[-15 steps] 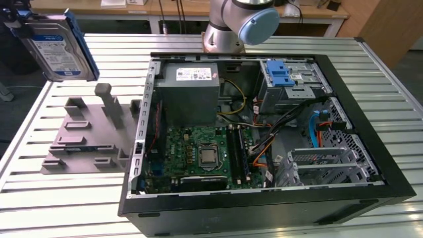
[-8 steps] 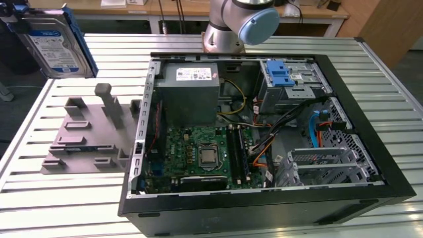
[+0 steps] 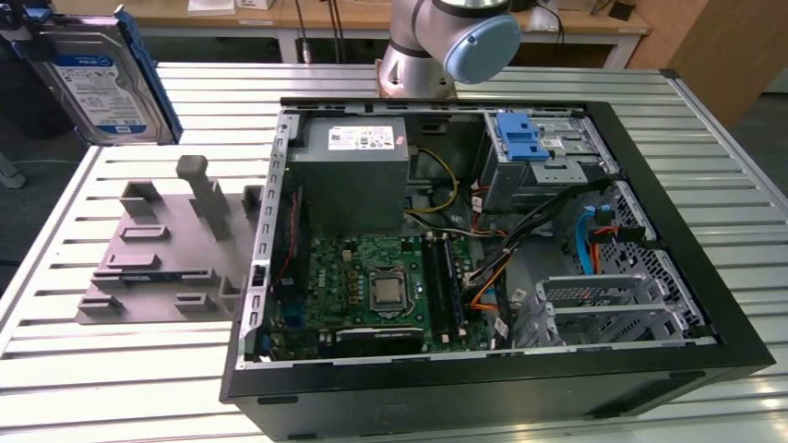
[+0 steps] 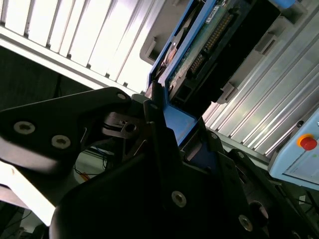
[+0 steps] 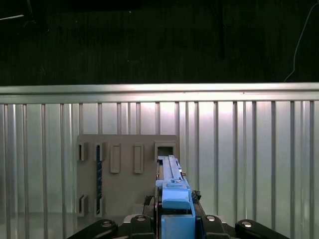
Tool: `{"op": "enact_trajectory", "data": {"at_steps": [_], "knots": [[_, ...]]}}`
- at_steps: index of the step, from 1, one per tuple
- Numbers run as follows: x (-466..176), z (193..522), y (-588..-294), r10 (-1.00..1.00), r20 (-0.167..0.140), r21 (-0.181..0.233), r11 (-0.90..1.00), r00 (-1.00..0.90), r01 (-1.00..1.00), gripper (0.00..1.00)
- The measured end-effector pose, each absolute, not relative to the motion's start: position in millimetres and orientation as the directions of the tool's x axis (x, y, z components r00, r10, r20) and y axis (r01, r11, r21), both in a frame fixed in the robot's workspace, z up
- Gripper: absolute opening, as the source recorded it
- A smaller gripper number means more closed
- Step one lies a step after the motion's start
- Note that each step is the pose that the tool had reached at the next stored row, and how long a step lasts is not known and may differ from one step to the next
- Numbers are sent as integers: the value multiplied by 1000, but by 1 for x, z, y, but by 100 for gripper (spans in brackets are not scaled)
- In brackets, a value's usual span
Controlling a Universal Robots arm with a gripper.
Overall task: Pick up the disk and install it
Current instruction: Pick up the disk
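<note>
Fingers (image 4: 155, 124) of the black gripper (image 4: 175, 117) are seen closed on the blue plastic bracket of the flat silver-grey hard disk (image 4: 209, 35) with a blue-and-white label; the bracket's end is clamped between them in the second wrist view, and the disk's connector side is turned toward that camera. In the exterior view the disk (image 3: 99, 88) is held upright in the air at the exterior view's left, above the slatted aluminium table (image 3: 124, 369) and well apart from the open black computer case (image 3: 493, 388). In the first wrist view the disk (image 5: 170, 172) is seen edge-on over the flat grey holder plate with raised slots (image 5: 124, 174). That plate (image 3: 161, 249) lies on the table just beside the case. Inside the case a grey metal power-supply box with a white sticker (image 3: 351, 175), a green motherboard (image 3: 382, 286) and a blue ribbed plastic latch (image 3: 523, 138) on the drive cage can be made out.
</note>
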State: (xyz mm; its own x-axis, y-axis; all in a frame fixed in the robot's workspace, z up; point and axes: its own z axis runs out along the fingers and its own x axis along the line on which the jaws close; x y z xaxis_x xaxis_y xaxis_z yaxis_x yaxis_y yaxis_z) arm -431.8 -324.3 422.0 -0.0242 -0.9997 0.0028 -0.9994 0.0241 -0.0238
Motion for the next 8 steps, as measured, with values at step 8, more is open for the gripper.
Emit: {"op": "enact_trajectory", "data": {"at_steps": [8], "knots": [[-432,431,-324,-1000,3,-24,24,-24,-999,36]]}}
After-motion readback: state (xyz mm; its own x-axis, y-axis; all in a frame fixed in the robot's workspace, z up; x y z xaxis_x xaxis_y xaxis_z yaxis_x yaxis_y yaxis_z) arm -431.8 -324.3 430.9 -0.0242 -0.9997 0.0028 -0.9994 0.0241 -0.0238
